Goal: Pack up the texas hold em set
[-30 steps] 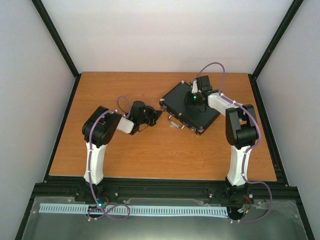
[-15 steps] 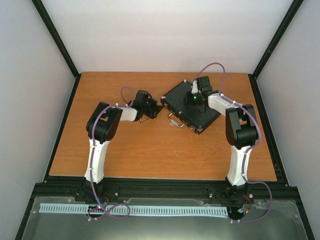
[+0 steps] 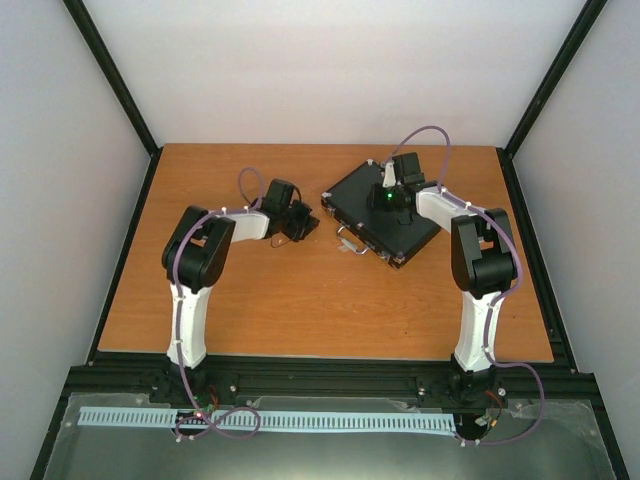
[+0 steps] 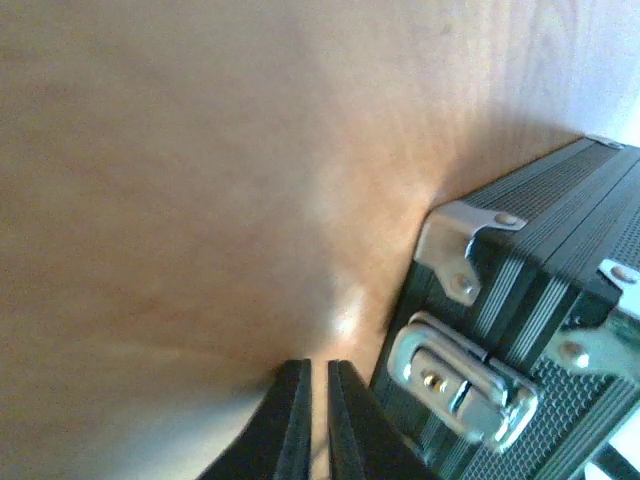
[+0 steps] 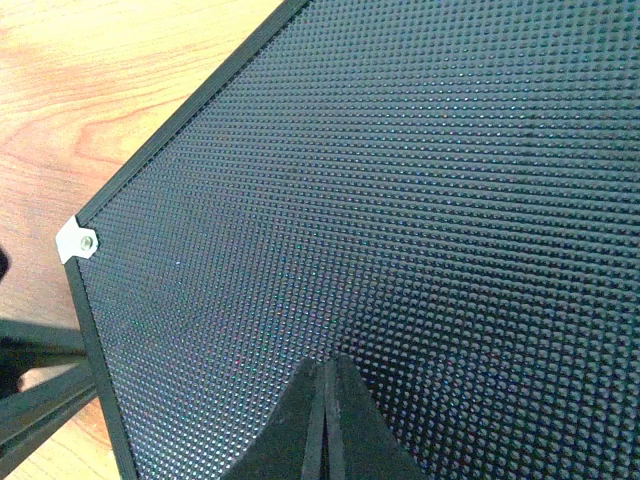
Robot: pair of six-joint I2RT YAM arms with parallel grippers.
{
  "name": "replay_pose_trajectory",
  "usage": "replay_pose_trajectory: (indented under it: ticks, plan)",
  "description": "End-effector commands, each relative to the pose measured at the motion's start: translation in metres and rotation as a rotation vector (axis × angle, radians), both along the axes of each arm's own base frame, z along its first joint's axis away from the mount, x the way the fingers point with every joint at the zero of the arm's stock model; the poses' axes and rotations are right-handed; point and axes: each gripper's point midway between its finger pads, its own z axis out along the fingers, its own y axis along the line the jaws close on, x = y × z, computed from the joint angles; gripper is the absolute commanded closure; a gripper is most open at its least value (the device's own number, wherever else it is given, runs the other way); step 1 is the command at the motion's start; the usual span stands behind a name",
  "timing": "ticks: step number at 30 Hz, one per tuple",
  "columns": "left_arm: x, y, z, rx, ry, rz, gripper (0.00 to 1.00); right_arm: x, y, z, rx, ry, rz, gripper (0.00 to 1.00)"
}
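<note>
Hovering left pincer [image 4: 318,378], tips nearly touching, beside case [image 4: 545,255] latch [image 4: 455,385] | right pincer [image 5: 325,372] closed over lid [image 5: 420,200] | tabletop [image 4: 200,200] stretches left

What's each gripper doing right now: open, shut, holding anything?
Left gripper: closed, holding nothing, beside the case.
Right gripper: closed, holding nothing, over the case lid.

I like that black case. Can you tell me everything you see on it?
The case is flat, black and shut, with a dotted lid, ribbed sides, silver corner plates, a silver latch and a handle. It lies skewed on the wooden table. The shut right hand is over its lid, the left hand near its latch.
</note>
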Motion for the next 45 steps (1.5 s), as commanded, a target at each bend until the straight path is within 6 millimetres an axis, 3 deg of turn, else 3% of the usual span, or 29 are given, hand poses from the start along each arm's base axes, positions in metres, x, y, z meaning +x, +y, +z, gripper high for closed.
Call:
replay_pose_trajectory:
  ticks: [1,5,9,14,17,21,22,26,31,35,45]
  plan:
    - [-0.075,0.06,-0.06,0.227,0.258,-0.003,0.83,-0.09,-0.009,-0.089,-0.11,0.407,0.034,0.97]
    - [-0.08,0.065,-0.021,0.301,0.113,-0.114,0.66,-0.086,-0.011,-0.079,-0.117,0.376,0.032,0.97]
    - [-0.086,0.041,0.034,0.358,-0.106,-0.324,0.55,-0.075,-0.01,-0.06,-0.121,0.332,0.027,0.97]
    - [-0.118,-0.026,0.107,0.357,-0.375,-0.6,0.51,-0.062,-0.013,-0.042,-0.144,0.292,0.021,0.97]
    - [-0.145,-0.067,0.131,0.366,-0.488,-0.718,0.66,-0.057,-0.018,-0.035,-0.137,0.279,0.004,0.97]
    - [-0.156,-0.088,0.128,0.366,-0.514,-0.723,0.97,-0.053,-0.023,-0.029,-0.134,0.27,-0.008,0.97]
    - [-0.154,-0.092,0.128,0.362,-0.517,-0.711,0.99,-0.053,-0.024,-0.028,-0.135,0.266,-0.01,0.97]
    - [-0.153,-0.119,0.133,0.347,-0.558,-0.7,0.99,-0.054,-0.03,-0.029,-0.142,0.271,-0.017,0.97]
    - [-0.141,-0.148,0.12,0.258,-0.545,-0.654,0.99,-0.057,-0.034,-0.032,-0.146,0.275,-0.011,0.97]
    - [-0.143,-0.17,0.119,0.214,-0.555,-0.673,0.99,-0.055,-0.053,-0.035,-0.144,0.282,-0.041,0.97]
    - [-0.142,-0.189,0.1,0.181,-0.513,-0.682,0.99,-0.054,-0.07,-0.042,-0.095,0.302,-0.077,0.97]
